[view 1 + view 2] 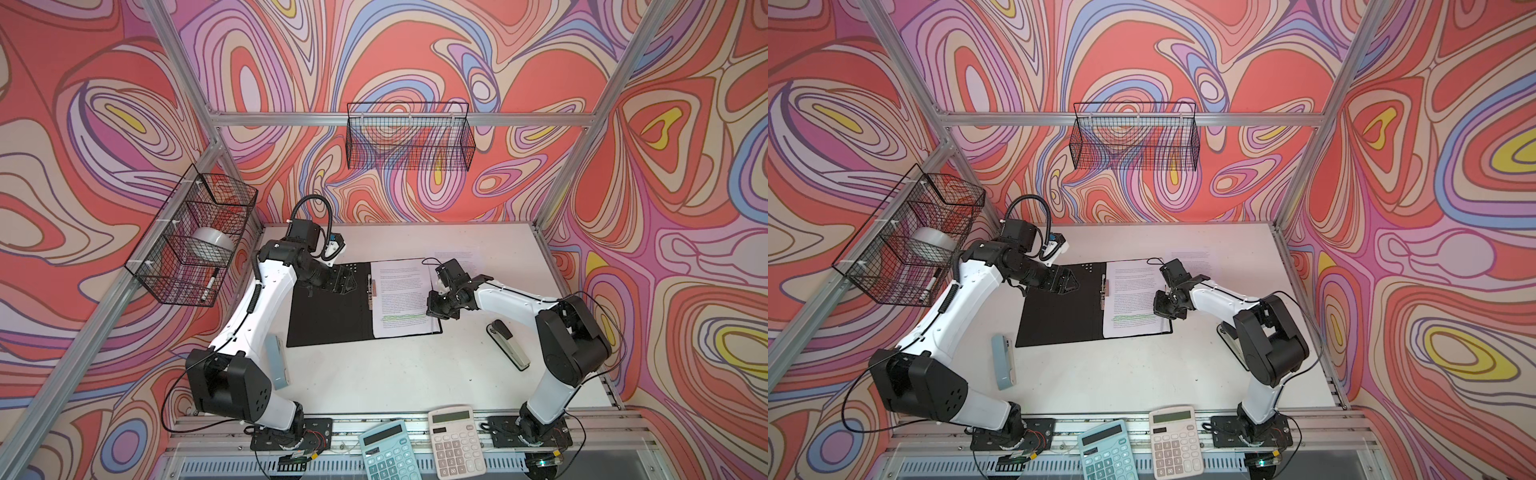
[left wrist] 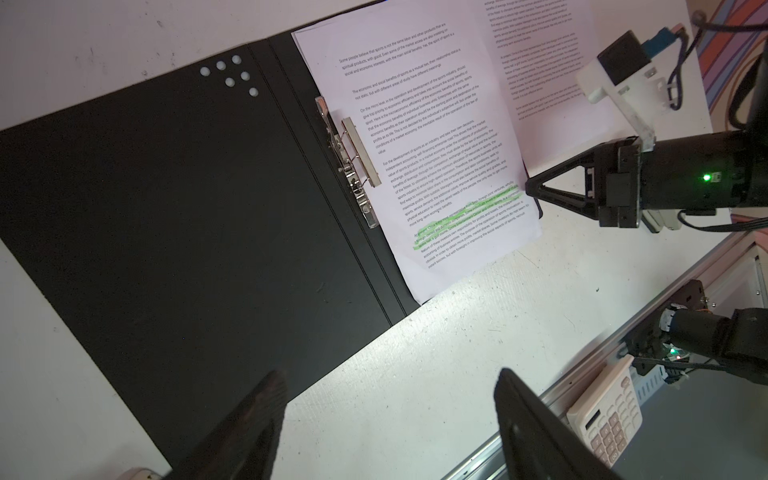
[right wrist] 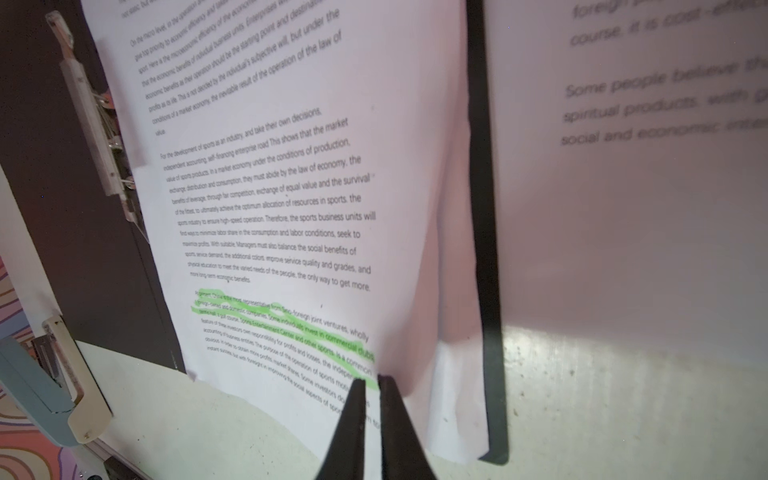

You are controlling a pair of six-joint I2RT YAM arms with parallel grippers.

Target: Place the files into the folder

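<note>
White printed sheet with green highlighting point(image 1: 400, 291) lies in open black folder point(image 1: 324, 316); right claw point(image 3: 371, 384), nearly closed, rests on its edge, seemingly squaring it; left claw point(image 2: 390, 374) gapes idle.

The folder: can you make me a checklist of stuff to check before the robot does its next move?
1. The folder lies open, black inside up: ok.
2. The highlighted sheet lies on the folder's right half, beside the metal clip: ok.
3. That sheet is held under the clip: cannot tell.
4. The second sheet is inside the folder: not ok; it lies mostly on the table beyond the folder's right edge.
5. The right gripper is pinching the highlighted sheet's edge: cannot tell; its jaws are nearly together there.
6. The left gripper is open and holding nothing, above the left flap: ok.
</note>
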